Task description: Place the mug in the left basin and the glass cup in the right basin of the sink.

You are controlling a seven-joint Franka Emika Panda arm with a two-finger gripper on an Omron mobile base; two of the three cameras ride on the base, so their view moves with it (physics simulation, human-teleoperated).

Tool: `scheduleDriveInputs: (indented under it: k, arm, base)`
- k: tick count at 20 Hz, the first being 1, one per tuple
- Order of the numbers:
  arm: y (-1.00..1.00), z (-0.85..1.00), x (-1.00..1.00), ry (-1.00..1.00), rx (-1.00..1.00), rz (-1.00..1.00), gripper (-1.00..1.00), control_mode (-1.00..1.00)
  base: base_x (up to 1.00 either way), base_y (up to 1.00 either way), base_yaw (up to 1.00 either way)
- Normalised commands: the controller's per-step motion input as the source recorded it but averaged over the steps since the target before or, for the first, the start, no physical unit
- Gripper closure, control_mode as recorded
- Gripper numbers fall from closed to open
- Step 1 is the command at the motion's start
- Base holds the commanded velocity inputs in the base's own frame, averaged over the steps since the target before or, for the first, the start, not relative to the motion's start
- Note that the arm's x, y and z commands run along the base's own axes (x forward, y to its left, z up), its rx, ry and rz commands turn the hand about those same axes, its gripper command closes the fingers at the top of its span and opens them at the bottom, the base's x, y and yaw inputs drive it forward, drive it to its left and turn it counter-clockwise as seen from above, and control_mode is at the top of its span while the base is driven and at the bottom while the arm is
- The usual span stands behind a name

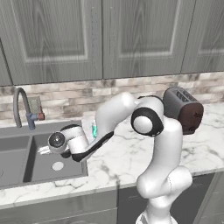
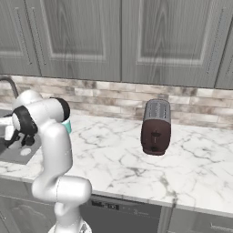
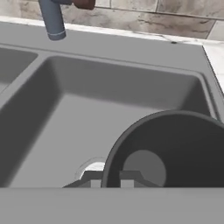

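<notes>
Two rear base views, one close hand view

The sink (image 1: 26,175) and toaster (image 2: 155,127) are shared by both base views; the right basin below the pincer is viewed closely.

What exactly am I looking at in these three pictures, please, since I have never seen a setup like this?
This is a rendered kitchen with a white robot arm on a driving base. Two pictures come from cameras on the base, behind the arm to its left and right. The third comes from a camera on the hand, looking along the gripper.

On the marble counter stand a dark toaster and, partly hidden behind the arm, the teal and white mug. To the left lies the grey sink with two basins and a curved faucet.

The arm reaches over the right basin. In the hand view the dark glass cup sits right at the hand, and the jaws are shut, so it appears to be held on its rim above the basin.
</notes>
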Motion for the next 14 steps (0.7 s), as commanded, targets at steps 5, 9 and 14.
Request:
scheduleDriveInputs:
  k: [5, 9, 14]
  arm:
    - [0.32, -0.27, 0.0, -0.07, 0.0, -0.03, 1.0, -1.0]
    - [0.27, -0.22, 0.0, -0.08, 0.0, -0.03, 1.0, -1.0]
    - [0.17, -0.12, 0.0, -0.09, 0.0, -0.04, 1.0, -1.0]
  base:
    - [0.0, 0.0, 0.0]
    - [0.0, 0.0, 0.0]
    - [0.0, 0.0, 0.0]
